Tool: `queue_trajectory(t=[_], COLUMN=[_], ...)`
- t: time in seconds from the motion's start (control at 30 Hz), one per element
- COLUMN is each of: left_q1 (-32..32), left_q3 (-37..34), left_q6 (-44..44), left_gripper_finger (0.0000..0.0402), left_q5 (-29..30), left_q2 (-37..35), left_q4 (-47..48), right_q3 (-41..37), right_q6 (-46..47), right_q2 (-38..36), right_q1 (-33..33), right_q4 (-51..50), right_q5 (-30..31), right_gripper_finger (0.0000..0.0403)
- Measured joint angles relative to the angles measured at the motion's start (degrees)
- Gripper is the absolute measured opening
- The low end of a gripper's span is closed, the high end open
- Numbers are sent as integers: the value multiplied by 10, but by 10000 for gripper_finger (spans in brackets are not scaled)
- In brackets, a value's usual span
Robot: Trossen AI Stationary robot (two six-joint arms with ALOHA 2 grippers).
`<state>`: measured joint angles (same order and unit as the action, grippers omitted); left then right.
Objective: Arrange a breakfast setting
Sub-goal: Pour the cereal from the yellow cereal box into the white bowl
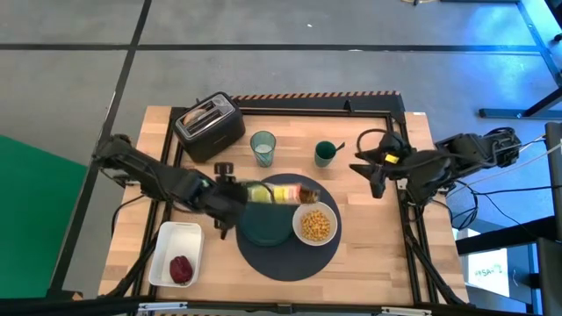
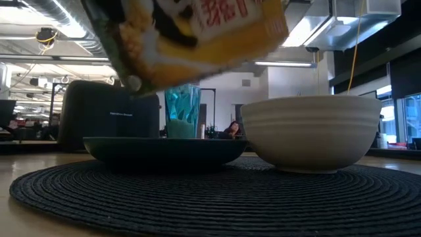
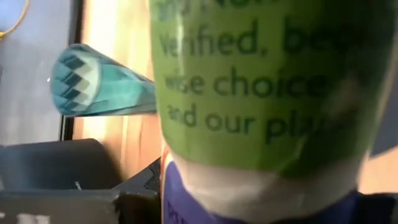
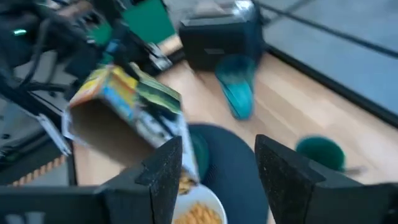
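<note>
My left gripper point(image 1: 234, 198) is shut on the yellow-brown cereal box point(image 1: 283, 191), which hangs on its side above the teal plate point(image 1: 263, 226). Its open end point(image 4: 102, 134) faces the white bowl point(image 1: 314, 225), which holds cereal. Plate and bowl rest on the round dark-grey mat point(image 1: 290, 254). The pale-teal tumbler point(image 1: 262, 147) and the small dark-green cup point(image 1: 326, 154) stand behind the mat. The dark-red fruit point(image 1: 181, 269) lies in the white tray point(image 1: 176, 246). My right gripper point(image 1: 373, 178) is open and empty, right of the mat, and also shows in its wrist view point(image 4: 217, 174). My left gripper holds the cereal box by its closed end point(image 1: 253, 193), slanting steeply down from the table's left. The box point(image 3: 261, 93) fills the wrist view and hides the fingers. The box point(image 2: 197, 33) is lifted clear, tipped over above the plate point(image 2: 164, 148).
The black toaster point(image 1: 209, 123) stands at the far left with something tan in a slot point(image 1: 204, 112). A black frame point(image 1: 386, 110) runs along the table's far and right sides. Bare wood lies near the front edge point(image 1: 378, 272).
</note>
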<state>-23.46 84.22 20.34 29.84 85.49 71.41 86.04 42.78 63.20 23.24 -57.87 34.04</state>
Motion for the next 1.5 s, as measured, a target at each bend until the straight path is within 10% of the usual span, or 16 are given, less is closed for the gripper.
queue_trajectory(t=[0.37, 0.7, 1.1, 1.5], left_q1=[22, 55, 175, 226], left_q3=[-266, -471, -434, -420], left_q6=[49, -79, -104, -107], left_gripper_finger=[167, 167, 167, 166], left_q5=[22, -35, -242, -301], left_q2=[-238, -299, -227, -187], left_q4=[-388, -971, -991, -992], right_q3=[-7, -207, -181, -143], right_q6=[-42, -155, -220, -221], right_q2=[-84, -131, -2, 38], right_q1=[0, 0, -165, -203], right_q4=[13, 424, 548, 544], right_q5=[35, -55, -241, -369], right_gripper_finger=[211, 306, 380, 312])
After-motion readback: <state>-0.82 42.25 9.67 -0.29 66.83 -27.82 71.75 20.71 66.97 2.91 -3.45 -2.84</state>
